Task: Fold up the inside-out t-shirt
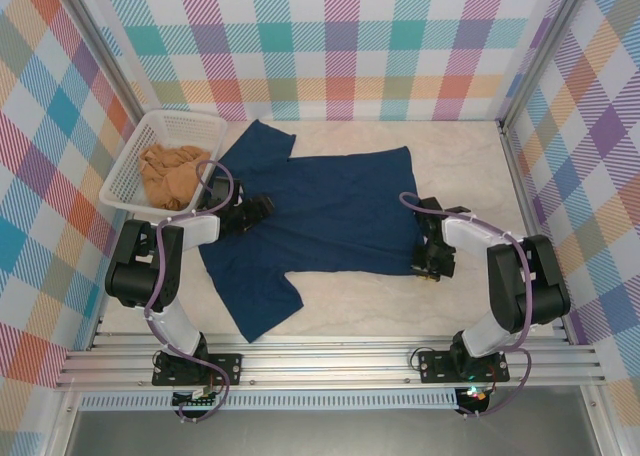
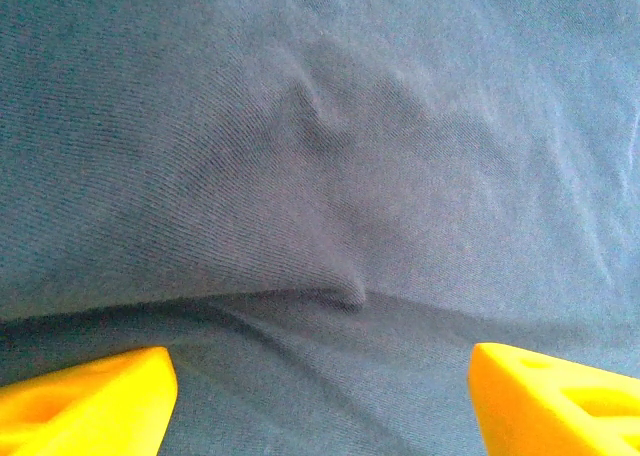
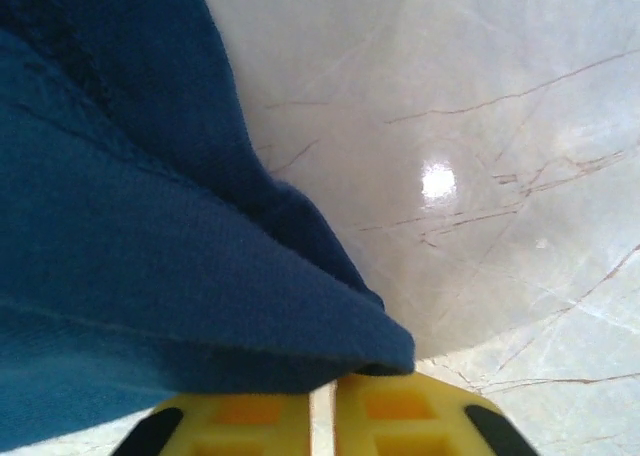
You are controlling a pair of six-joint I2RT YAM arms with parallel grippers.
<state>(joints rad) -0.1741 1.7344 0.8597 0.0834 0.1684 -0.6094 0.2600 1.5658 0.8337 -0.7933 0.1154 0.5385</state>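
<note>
We've got the navy t-shirt [image 1: 330, 211] lying flat mid-table [image 1: 460, 151]. Our left gripper [image 2: 320, 361] hangs over its left side, fingers spread wide; the right gripper [image 3: 322, 401] is pressed together, pinching the hem's right corner.

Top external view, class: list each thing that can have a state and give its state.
t-shirt: spread flat on the table, unfolded.
left gripper: open, over the t-shirt.
right gripper: shut on the t-shirt's edge.
basket: upright, holding the tan garment.
tan garment: crumpled in the basket.
</note>
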